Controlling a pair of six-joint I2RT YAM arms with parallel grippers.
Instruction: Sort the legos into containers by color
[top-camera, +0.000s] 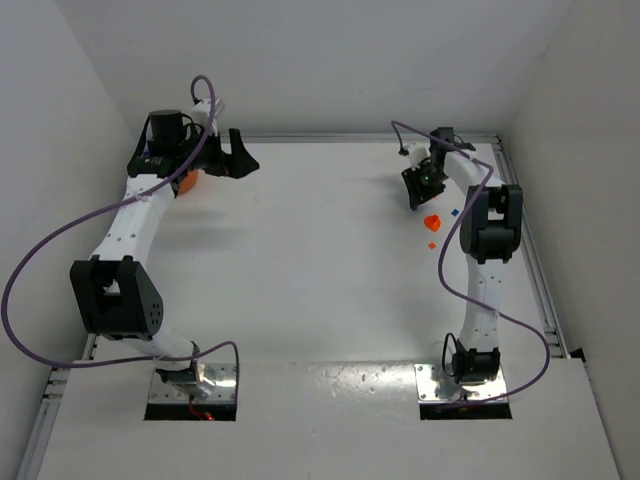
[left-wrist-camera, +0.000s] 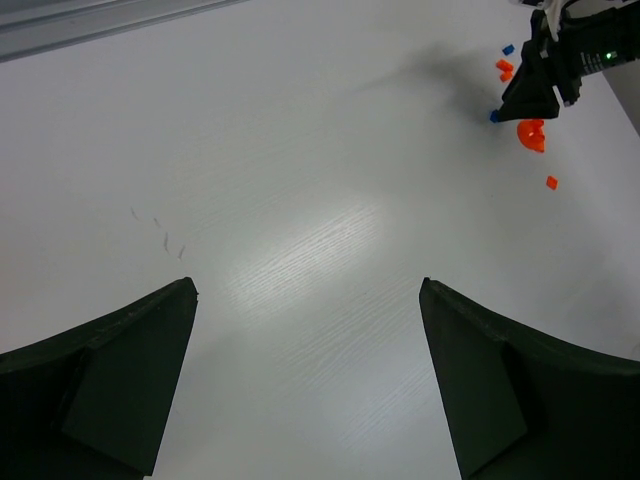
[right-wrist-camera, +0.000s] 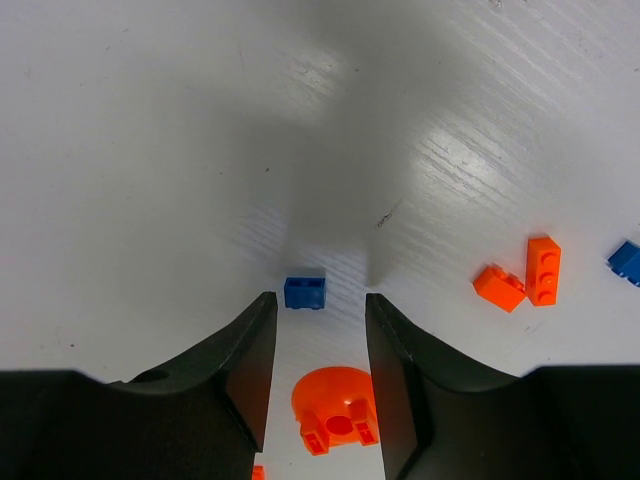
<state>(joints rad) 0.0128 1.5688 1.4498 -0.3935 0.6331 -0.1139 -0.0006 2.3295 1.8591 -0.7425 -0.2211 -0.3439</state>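
Blue lego (right-wrist-camera: 304, 292) lay just beyond the right gripper (right-wrist-camera: 320, 305), jaws half-narrowed, empty; grasping it seemed the step, needing a short reach forward. Left gripper (left-wrist-camera: 308, 287) gaped wide, empty.

White table (right-wrist-camera: 150, 150), a faint pale grain streaking across it. There's a blue brick (right-wrist-camera: 304, 292), and a second blue brick (right-wrist-camera: 625, 260) further out. Three orange bricks (right-wrist-camera: 499, 287), bright as anything, and the bowl (right-wrist-camera: 335, 405) in the same vivid orange. The arms (top-camera: 130, 225) are white with black joints, the cables (top-camera: 443, 262) purple, the right gripper (right-wrist-camera: 320, 300) matte black.
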